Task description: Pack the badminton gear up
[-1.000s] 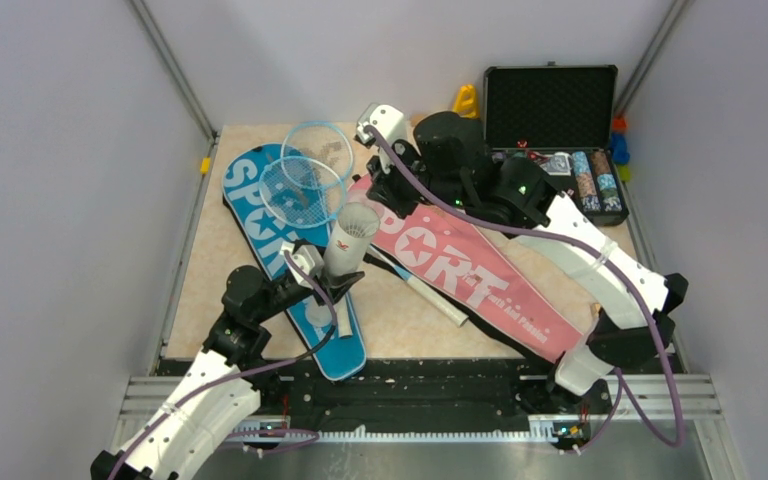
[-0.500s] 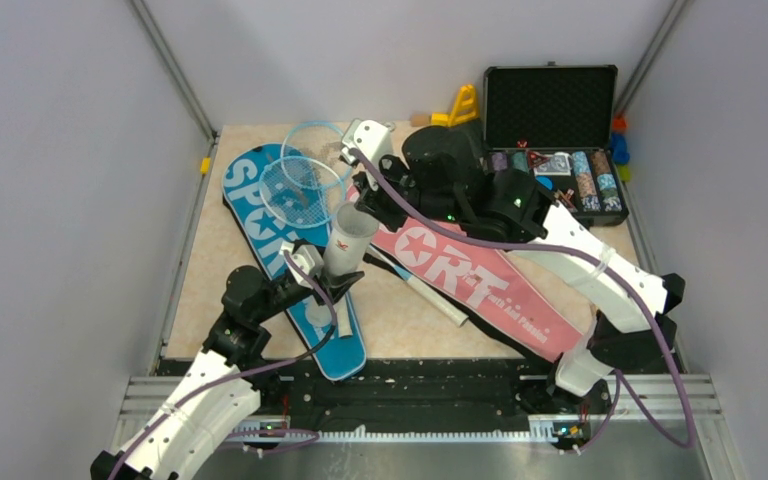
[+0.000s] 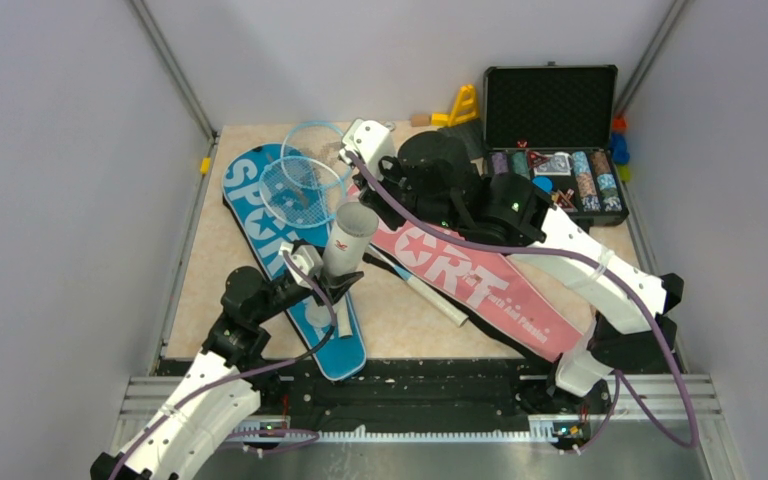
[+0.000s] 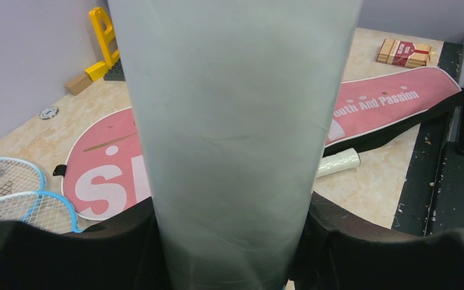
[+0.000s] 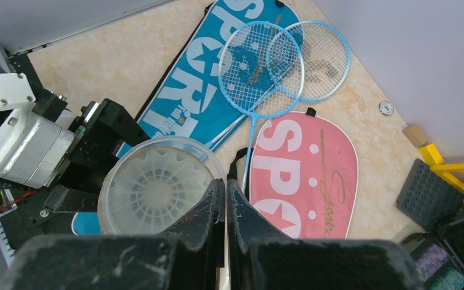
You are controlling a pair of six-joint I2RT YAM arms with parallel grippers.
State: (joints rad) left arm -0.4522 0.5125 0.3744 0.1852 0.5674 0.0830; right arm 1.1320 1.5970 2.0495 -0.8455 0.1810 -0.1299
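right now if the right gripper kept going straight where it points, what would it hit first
Probably the rim of the white tube that the left gripper holds; the shut right gripper points at its edge. Depth is unclear.

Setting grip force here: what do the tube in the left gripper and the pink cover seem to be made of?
The tube: probably thin frosted plastic, matte and cloudy white; its rim looks translucent from above and the wall shows faint creases. The pink cover: likely soft printed fabric with white piping and a dark underside; it lies flat and limp.
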